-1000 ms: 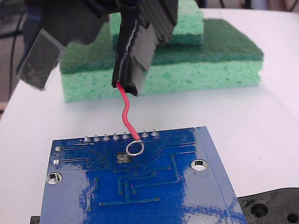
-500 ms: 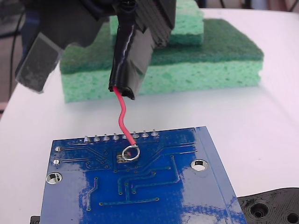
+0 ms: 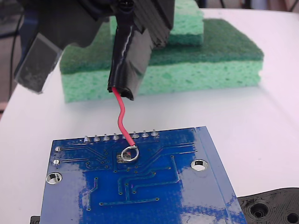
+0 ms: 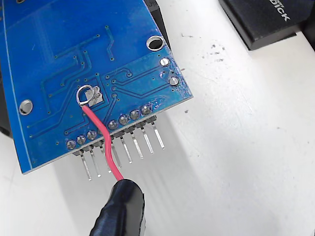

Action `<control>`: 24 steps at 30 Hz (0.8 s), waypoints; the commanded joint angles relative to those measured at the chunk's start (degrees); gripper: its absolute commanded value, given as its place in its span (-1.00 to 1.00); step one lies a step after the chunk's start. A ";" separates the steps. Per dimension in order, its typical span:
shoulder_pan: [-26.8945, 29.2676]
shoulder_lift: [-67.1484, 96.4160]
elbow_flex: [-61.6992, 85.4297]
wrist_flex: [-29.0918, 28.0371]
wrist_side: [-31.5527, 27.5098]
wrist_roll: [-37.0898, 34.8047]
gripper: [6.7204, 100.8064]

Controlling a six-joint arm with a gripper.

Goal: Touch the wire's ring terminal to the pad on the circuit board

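Taped to one finger of the open gripper [image 3: 122,91] at upper left, the thin wire [image 3: 122,119] is judged light and easily bent, best held by its taped end.

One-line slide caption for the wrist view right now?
Red wire crosses the header pins, its ring terminal overlapping the silver pad on the blue circuit board.

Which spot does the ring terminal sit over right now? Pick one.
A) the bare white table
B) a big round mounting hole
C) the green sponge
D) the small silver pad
D: in both views the ring terminal overlaps the small silver pad on the circuit board, away from the mounting holes.
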 commanded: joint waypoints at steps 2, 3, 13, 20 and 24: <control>0.00 0.26 -0.70 0.00 -0.18 -0.09 0.99; 0.00 0.35 -0.70 0.00 -0.26 -0.09 0.99; -0.09 1.85 -1.32 0.88 -0.88 -1.05 0.99; 0.53 7.38 0.44 1.32 -5.54 -5.10 0.99; 1.49 11.07 2.81 2.11 -9.49 -7.29 0.99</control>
